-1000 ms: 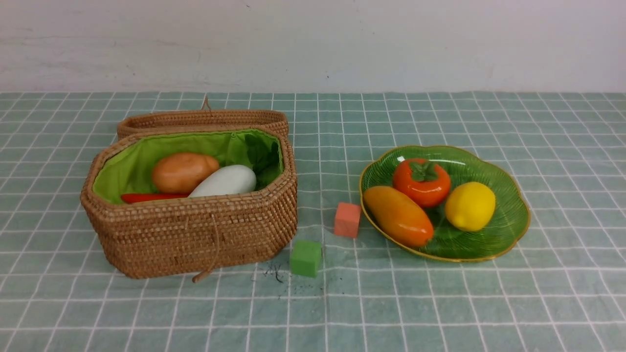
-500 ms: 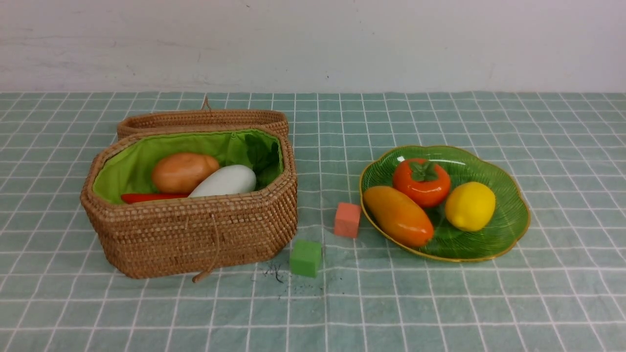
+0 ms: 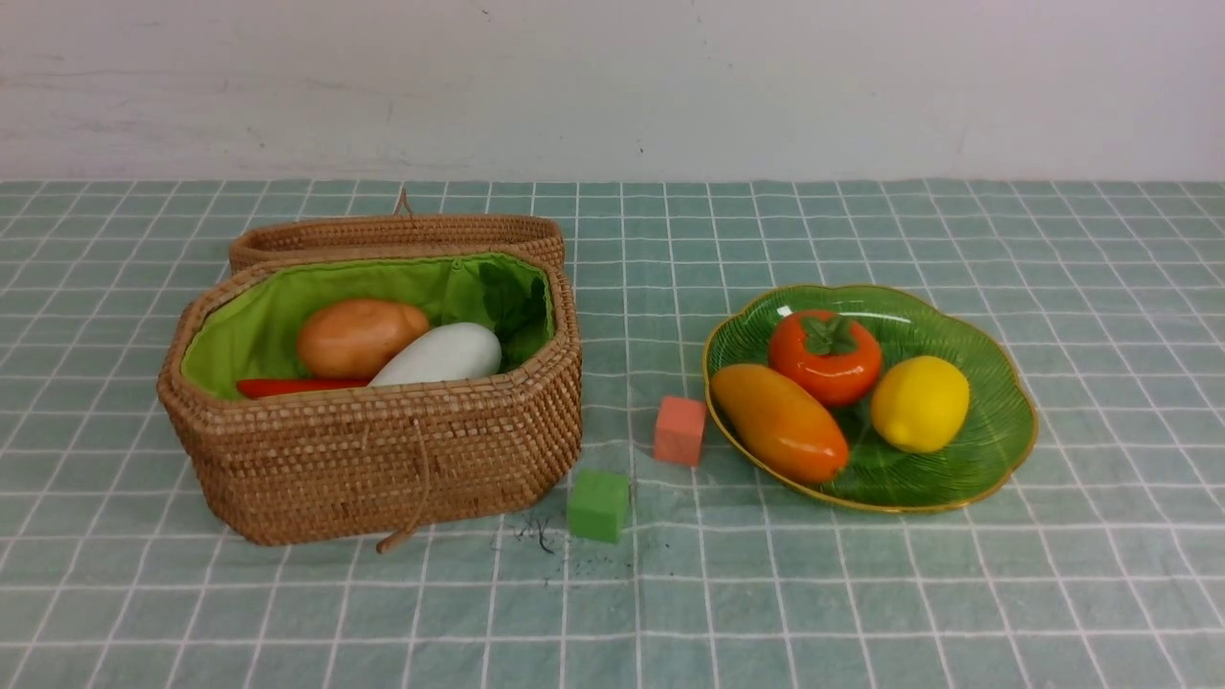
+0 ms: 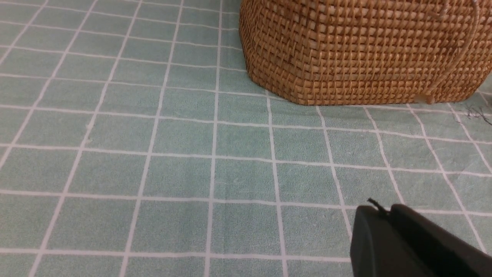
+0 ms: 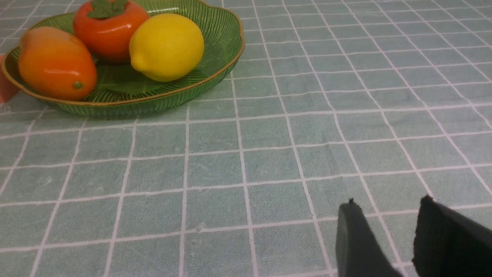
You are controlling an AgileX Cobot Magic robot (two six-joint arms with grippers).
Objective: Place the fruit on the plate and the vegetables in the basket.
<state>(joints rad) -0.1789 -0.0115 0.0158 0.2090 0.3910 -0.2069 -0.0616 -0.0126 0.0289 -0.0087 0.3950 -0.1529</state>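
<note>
1. Grippers: left gripper (image 4: 388,219) fingers pressed together, nothing held, low over cloth nr front-left of desk, just short of basket (image 4: 357,54). Right gripper (image 5: 388,227) fingers slightly apart, empty, nr front-right, well clear of plate (image 5: 215,73).
2. Plate, right-centre: persimmon (image 3: 825,356), mango (image 3: 780,422), lemon (image 3: 920,403) all on it.
3. Basket, left-centre, lid back: potato (image 3: 360,337), white veg (image 3: 440,356), red pepper (image 3: 292,387) inside. Eggplant not visible.
4. Sorting looks done; arms parked clear, prob. to leave the scene unblocked.

Red pepper (image 3: 299,387) mostly hidden behind basket (image 3: 383,459) wall.
</note>
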